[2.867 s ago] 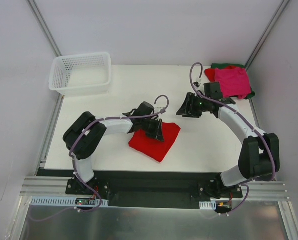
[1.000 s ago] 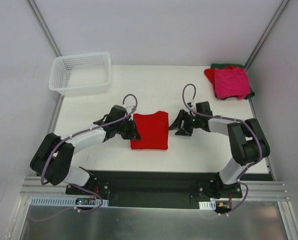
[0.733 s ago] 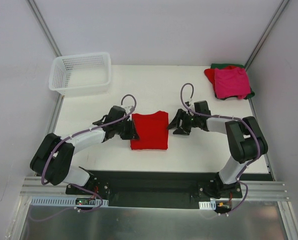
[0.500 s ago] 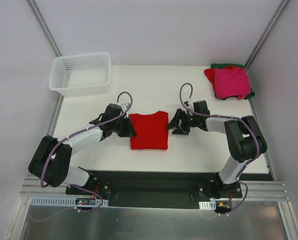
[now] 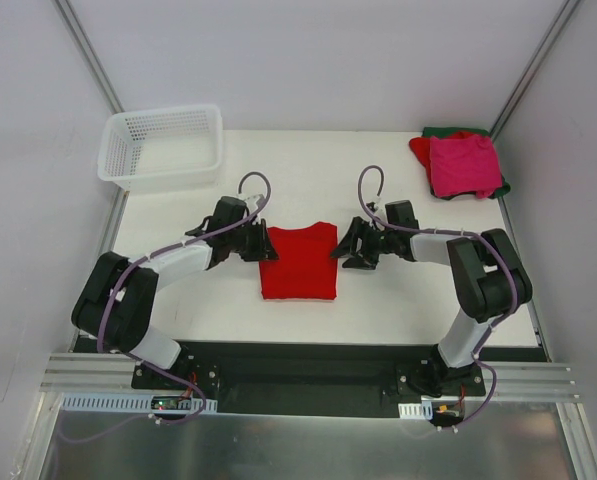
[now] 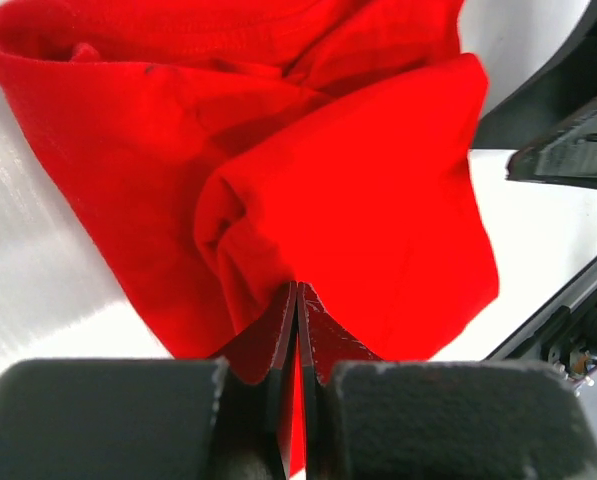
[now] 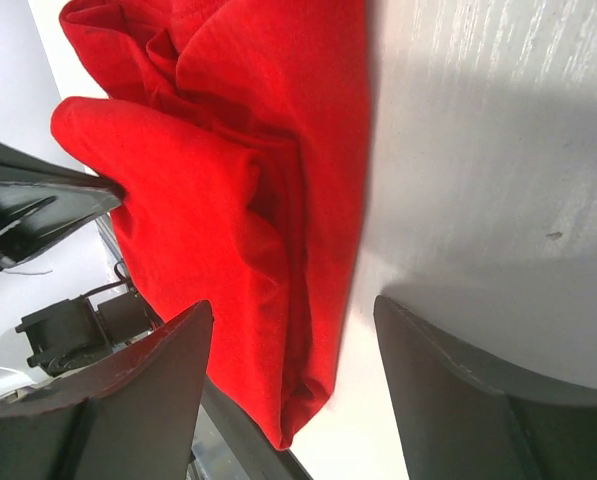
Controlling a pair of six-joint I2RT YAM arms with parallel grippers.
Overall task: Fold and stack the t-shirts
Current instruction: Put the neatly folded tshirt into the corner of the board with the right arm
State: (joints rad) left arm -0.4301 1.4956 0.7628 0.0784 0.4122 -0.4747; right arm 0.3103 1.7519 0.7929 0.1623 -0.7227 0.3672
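Observation:
A bright red t-shirt lies folded into a rectangle at the middle of the white table. My left gripper is shut, and its tips touch a bunched fold at the shirt's left edge; the left wrist view shows the left gripper with its jaws pressed together. My right gripper stands open at the shirt's right edge. In the right wrist view that edge of the shirt lies between the spread fingers of the right gripper. A magenta-pink t-shirt tops a stack at the back right.
Under the pink shirt lie a red shirt and a dark green one, against the right rail. A white mesh basket stands at the back left corner. The black base rail runs along the near edge.
The red shirt, askew at first, now lies square. My left gripper slid a little toward the back along its left edge. My right gripper crept left to its right edge.

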